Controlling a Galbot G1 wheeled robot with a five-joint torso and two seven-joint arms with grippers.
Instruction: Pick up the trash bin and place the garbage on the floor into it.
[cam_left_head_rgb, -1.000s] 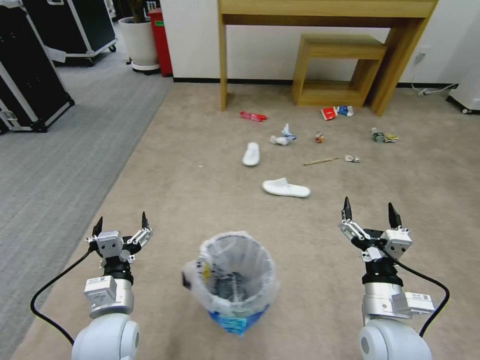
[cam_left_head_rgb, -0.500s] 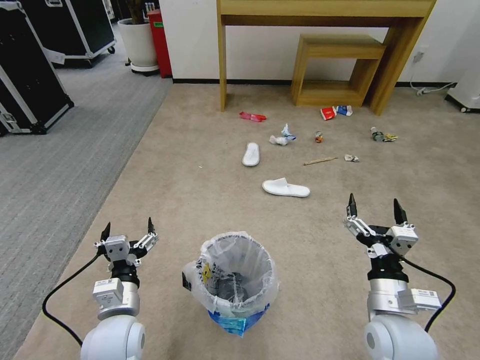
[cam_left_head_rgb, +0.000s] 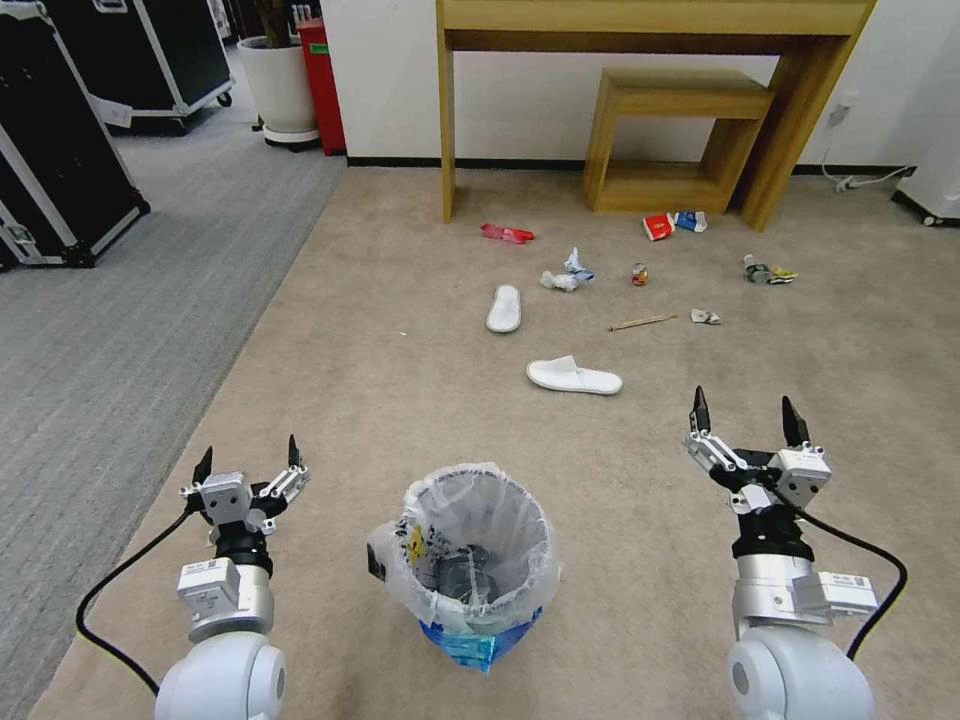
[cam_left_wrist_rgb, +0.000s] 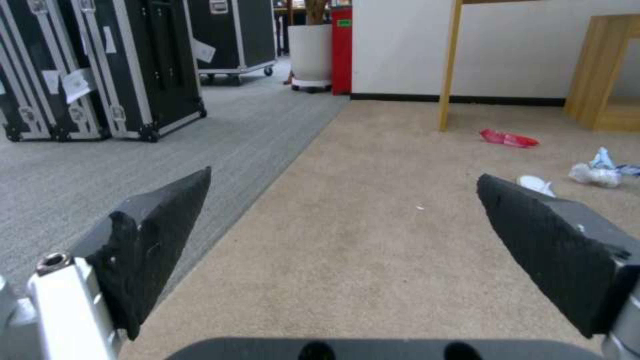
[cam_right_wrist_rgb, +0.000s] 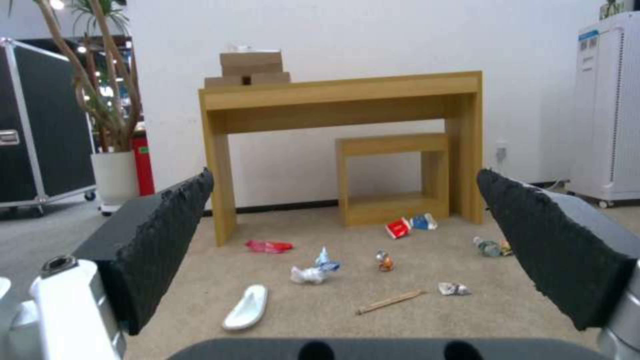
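Observation:
The trash bin (cam_left_head_rgb: 470, 555), lined with a crinkly clear bag over a blue base, stands upright on the beige floor (cam_left_head_rgb: 400, 400) between my arms. My left gripper (cam_left_head_rgb: 247, 457) is open, off to the bin's left. On the bin's right my right gripper (cam_left_head_rgb: 742, 415) is open too. Neither holds anything. Garbage lies farther ahead: two white slippers (cam_left_head_rgb: 573, 376) (cam_left_head_rgb: 504, 307), a red wrapper (cam_left_head_rgb: 506, 233), crumpled tissues (cam_left_head_rgb: 565, 275), a small can (cam_left_head_rgb: 639, 274), a wooden stick (cam_left_head_rgb: 641, 322), a red cup (cam_left_head_rgb: 657, 227), a carton (cam_left_head_rgb: 690, 221) and a clear bottle (cam_left_head_rgb: 757, 270).
A wooden table (cam_left_head_rgb: 650, 20) with a smaller wooden stand (cam_left_head_rgb: 680, 140) under it is at the wall behind the litter. Grey ribbed carpet (cam_left_head_rgb: 120, 300), black flight cases (cam_left_head_rgb: 60, 170) and a white plant pot (cam_left_head_rgb: 277, 85) lie to the left. A white appliance (cam_right_wrist_rgb: 610, 105) stands far right.
Both arms shifted slightly and stayed open; the left gripper sank a little over the last half second. The bin and litter have not moved.

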